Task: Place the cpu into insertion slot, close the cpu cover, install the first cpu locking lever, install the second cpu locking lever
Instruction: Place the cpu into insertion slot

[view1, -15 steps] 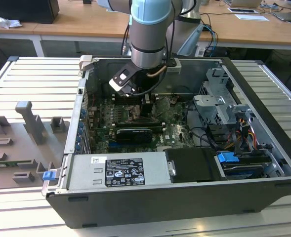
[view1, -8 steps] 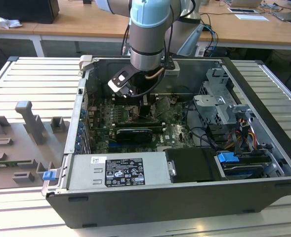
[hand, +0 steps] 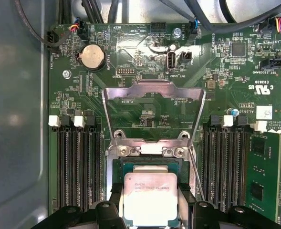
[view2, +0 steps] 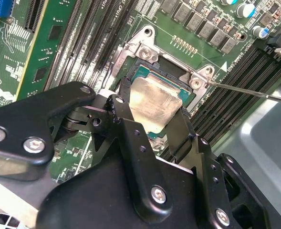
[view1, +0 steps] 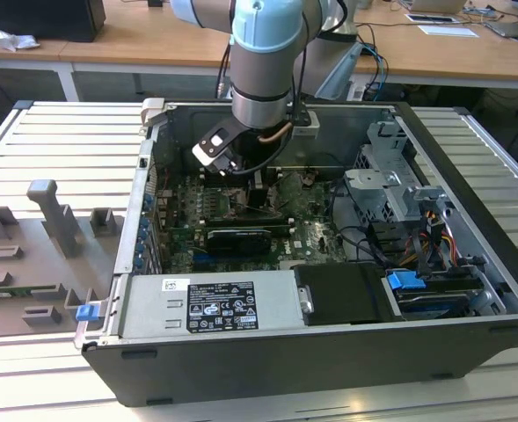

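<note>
The cpu (view2: 154, 102) (hand: 150, 195), a pale silver square chip, is between the fingers of my gripper (view2: 152, 109) (hand: 150, 206), which is shut on its two opposite edges. It is low over the insertion slot (view2: 147, 71) (hand: 145, 164), whose dark rim shows around the chip; I cannot tell whether it rests in the slot. The cpu cover (hand: 154, 88), a silver frame with a cut-out centre, stands swung open beyond the socket. A thin wire locking lever (view2: 245, 89) (hand: 195, 176) juts out beside the socket. In the exterior view my arm (view1: 259, 79) reaches down into the computer case.
Long black memory slots (hand: 78, 167) (hand: 226, 162) flank the socket on both sides. The grey case wall (hand: 16, 119) runs close beside the board. A power supply (view1: 210, 303) and a drive cage (view1: 390, 176) with cables crowd the case.
</note>
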Action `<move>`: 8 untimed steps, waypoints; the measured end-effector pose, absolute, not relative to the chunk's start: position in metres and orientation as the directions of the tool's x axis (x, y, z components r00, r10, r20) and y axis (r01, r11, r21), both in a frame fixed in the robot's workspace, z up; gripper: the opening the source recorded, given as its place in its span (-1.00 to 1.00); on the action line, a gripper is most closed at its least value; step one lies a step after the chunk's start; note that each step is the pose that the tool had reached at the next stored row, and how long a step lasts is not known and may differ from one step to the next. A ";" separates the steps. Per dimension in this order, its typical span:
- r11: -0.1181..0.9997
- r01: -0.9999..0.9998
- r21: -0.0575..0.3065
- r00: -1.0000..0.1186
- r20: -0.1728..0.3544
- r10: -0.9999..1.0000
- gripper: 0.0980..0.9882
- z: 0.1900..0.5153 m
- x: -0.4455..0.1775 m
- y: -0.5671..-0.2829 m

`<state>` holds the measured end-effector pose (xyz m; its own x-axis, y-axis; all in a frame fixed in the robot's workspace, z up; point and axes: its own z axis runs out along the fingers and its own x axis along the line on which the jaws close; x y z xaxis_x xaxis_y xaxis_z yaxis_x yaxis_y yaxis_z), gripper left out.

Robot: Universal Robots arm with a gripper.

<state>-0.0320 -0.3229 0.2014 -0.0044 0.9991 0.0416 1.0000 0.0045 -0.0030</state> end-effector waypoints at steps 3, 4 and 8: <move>0.004 1.000 -0.003 -0.004 0.042 0.999 -0.01 0.200 -0.032 -0.323; 0.004 1.000 -0.003 -0.004 0.042 0.999 -0.01 0.200 -0.032 -0.323; 0.004 1.000 -0.003 -0.004 0.042 0.999 -0.01 0.200 -0.032 -0.323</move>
